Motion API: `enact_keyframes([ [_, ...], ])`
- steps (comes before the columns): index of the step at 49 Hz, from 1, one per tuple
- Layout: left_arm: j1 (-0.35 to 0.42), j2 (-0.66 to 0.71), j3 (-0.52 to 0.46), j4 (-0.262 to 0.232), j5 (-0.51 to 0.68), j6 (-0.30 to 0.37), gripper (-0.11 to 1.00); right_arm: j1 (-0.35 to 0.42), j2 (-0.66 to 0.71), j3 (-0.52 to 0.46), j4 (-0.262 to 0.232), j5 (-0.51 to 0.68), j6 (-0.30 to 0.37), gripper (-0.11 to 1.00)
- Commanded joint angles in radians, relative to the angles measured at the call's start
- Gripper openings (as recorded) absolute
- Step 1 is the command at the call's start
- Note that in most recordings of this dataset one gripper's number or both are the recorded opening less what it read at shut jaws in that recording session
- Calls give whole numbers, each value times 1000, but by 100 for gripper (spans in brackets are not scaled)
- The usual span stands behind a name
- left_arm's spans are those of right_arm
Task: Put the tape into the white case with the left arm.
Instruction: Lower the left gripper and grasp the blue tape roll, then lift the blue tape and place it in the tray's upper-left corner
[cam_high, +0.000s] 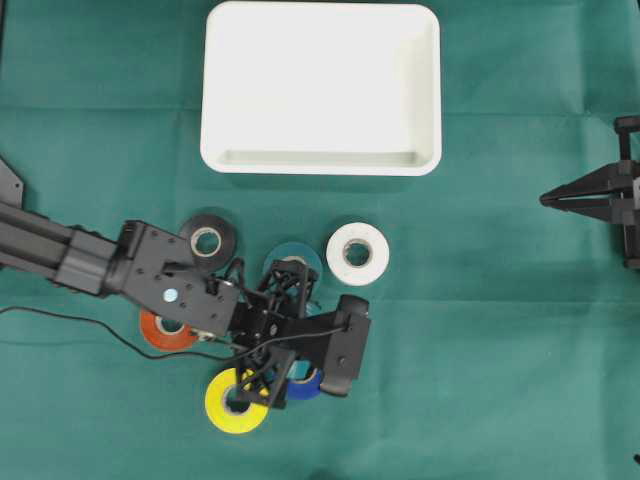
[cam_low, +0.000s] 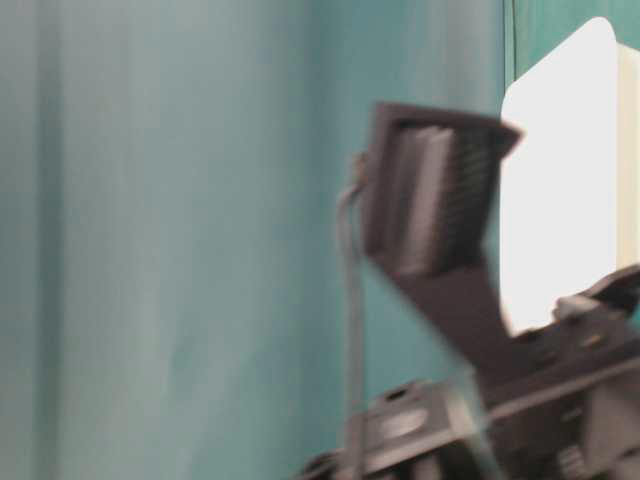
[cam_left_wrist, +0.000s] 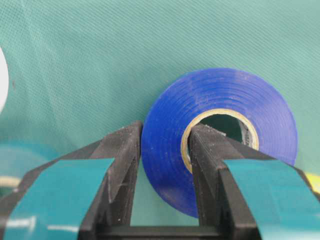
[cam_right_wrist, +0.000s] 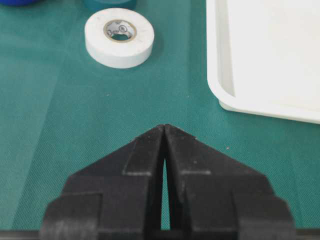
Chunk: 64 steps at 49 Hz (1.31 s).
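My left gripper (cam_left_wrist: 166, 129) is shut on a blue tape roll (cam_left_wrist: 220, 95). One teal-striped finger sits inside the roll's core and the other presses on its outer face. In the overhead view the blue tape roll (cam_high: 305, 381) shows only partly under the left gripper (cam_high: 292, 372), low in the middle of the cloth. The white case (cam_high: 320, 160) lies at the far middle, well away from the gripper, with nothing in it. My right gripper (cam_right_wrist: 164, 127) is shut on nothing, and the right gripper (cam_high: 548, 198) hangs at the right edge.
Around the left gripper lie a black roll (cam_high: 208, 238), a teal roll (cam_high: 292, 258), a white roll (cam_high: 357, 253), an orange roll (cam_high: 160, 330) and a yellow roll (cam_high: 235, 402). A thin black cable (cam_high: 70, 320) trails across the green cloth on the left.
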<state>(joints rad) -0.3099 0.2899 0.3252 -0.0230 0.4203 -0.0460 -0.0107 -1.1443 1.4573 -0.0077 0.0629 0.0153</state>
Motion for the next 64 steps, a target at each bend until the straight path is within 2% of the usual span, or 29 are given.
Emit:
enact_keyframes([
  [1, -12, -94, -32, 2, 31, -2, 26, -2, 8, -11, 0, -11, 0, -10],
  [14, -20, -166, -34, 2, 61, 0, 26, 0, 8, -11, 0, -11, 0, -10],
  [23, 28, -166, -31, 3, 74, 5, 26, 0, 8, -11, 0, -11, 0, -10],
  [35, 164, -187, -9, 3, 129, 8, 26, 0, 8, -11, -2, -11, 0, -10],
  [48, 354, -235, 14, 3, 130, 12, 26, 0, 6, -9, 0, -11, 0, -10],
  [64, 540, -235, 44, 3, 129, 123, 26, -2, 6, -8, -2, -11, 0, -10],
])
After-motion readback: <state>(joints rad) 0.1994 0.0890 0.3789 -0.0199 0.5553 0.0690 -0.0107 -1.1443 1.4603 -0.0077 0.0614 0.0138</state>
